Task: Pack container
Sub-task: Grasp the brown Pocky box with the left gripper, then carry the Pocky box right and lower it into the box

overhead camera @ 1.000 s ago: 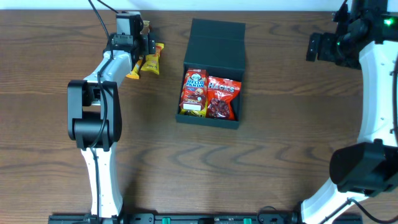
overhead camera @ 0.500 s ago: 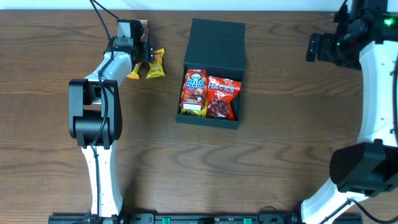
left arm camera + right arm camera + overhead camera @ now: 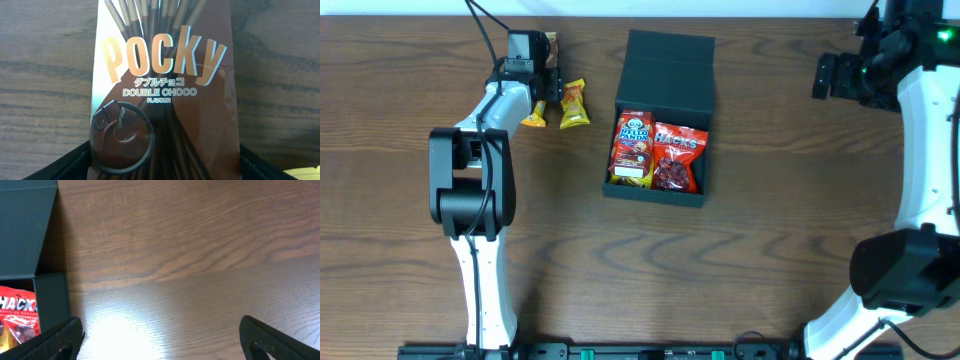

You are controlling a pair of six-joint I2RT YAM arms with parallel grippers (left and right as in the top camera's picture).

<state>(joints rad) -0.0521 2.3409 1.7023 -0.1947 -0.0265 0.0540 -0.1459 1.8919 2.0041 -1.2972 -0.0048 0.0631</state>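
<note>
The container (image 3: 662, 60), a dark teal box, lies open at the table's middle back with its flap lid folded away. Inside it lie a red Hello Panda packet (image 3: 633, 146) and a red Hacks packet (image 3: 678, 157). The box's corner also shows in the right wrist view (image 3: 30, 235). My left gripper (image 3: 546, 72) is at the back left, open, with its fingers (image 3: 165, 149) on either side of a brown Pocky packet (image 3: 165, 75) flat on the table. My right gripper (image 3: 825, 75) is open and empty over bare table (image 3: 160, 322), to the right of the box.
One yellow snack packet lies just in front of the left gripper, another between it and the box. The table's back edge runs close behind the Pocky packet (image 3: 552, 40).
The yellow packet nearer the box has slid and turned a little toward the right and front. My left gripper has shifted slightly. The right arm has not moved.
</note>
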